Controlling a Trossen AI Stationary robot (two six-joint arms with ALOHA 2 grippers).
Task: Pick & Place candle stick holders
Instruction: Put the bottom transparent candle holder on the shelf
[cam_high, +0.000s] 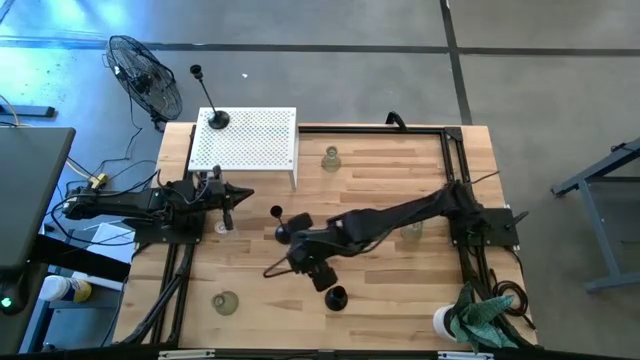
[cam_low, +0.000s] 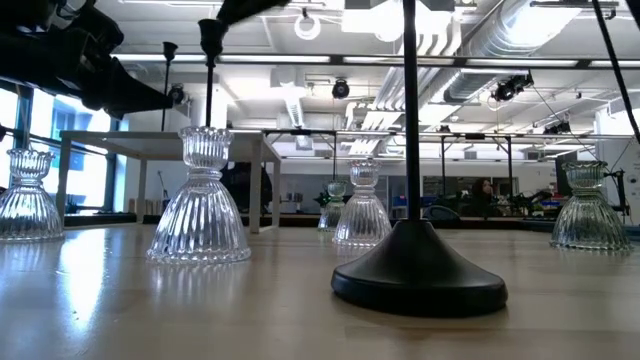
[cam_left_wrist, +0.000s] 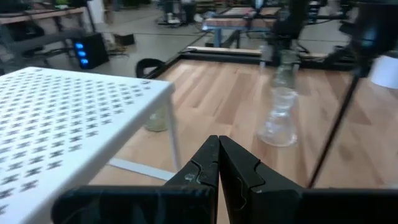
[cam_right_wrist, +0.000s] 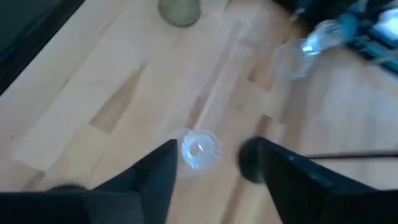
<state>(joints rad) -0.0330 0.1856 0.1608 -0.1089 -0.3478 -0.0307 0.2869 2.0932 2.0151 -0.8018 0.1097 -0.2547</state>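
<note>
The right gripper (cam_right_wrist: 214, 171), jaws standing apart and empty, is hovering over a clear glass candle holder (cam_right_wrist: 199, 149) near the table's middle: rigid, slick, breakable, probably best pinched at its narrow neck.

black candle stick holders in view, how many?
3. First black holder stands on the white perforated stand. Second black holder is mid-table. Third black holder is nearer the table's front edge. The right arm may hide others.
</note>
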